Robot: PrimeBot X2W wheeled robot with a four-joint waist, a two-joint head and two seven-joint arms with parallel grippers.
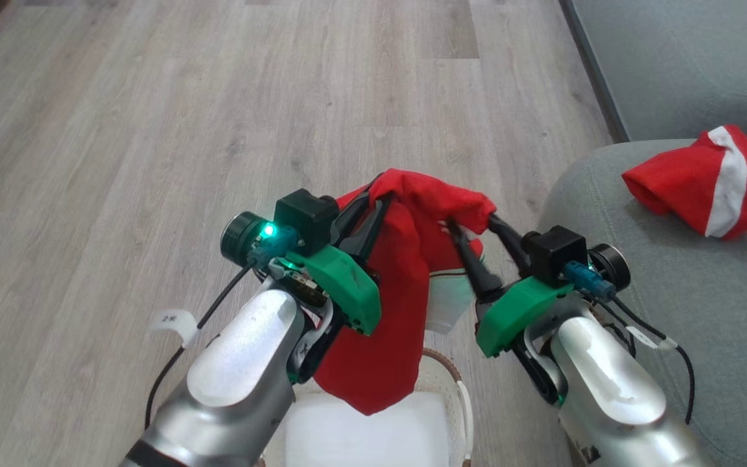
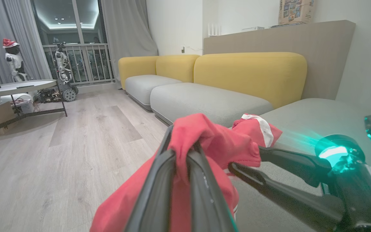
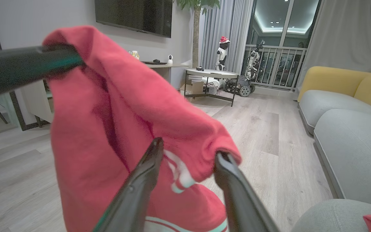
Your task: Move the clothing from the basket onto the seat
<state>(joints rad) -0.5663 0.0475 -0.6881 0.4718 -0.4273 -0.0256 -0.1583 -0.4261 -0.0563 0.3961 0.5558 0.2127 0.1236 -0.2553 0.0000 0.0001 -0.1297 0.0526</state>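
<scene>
One red garment point(image 1: 399, 292) hangs in the air above the basket point(image 1: 461, 395), whose brown rim and white liner show at the bottom of the head view. My left gripper point(image 1: 377, 194) is shut on its top edge; in the left wrist view the cloth point(image 2: 217, 138) is pinched between the dark fingers. My right gripper point(image 1: 474, 224) is half open beside it, closing on the garment's edge between its fingers point(image 3: 221, 158). The second red garment point(image 1: 698, 181), with a white stripe, lies crumpled on the grey-green seat point(image 1: 672, 305) to the right.
Pale wood floor point(image 1: 218, 130) spreads ahead and to the left. Another grey sofa cushion point(image 1: 685, 65) lies beyond the seat, with yellow backrests point(image 2: 250, 74) behind. A round low table point(image 3: 211, 73) and small white robots point(image 3: 222, 51) stand far off by the window.
</scene>
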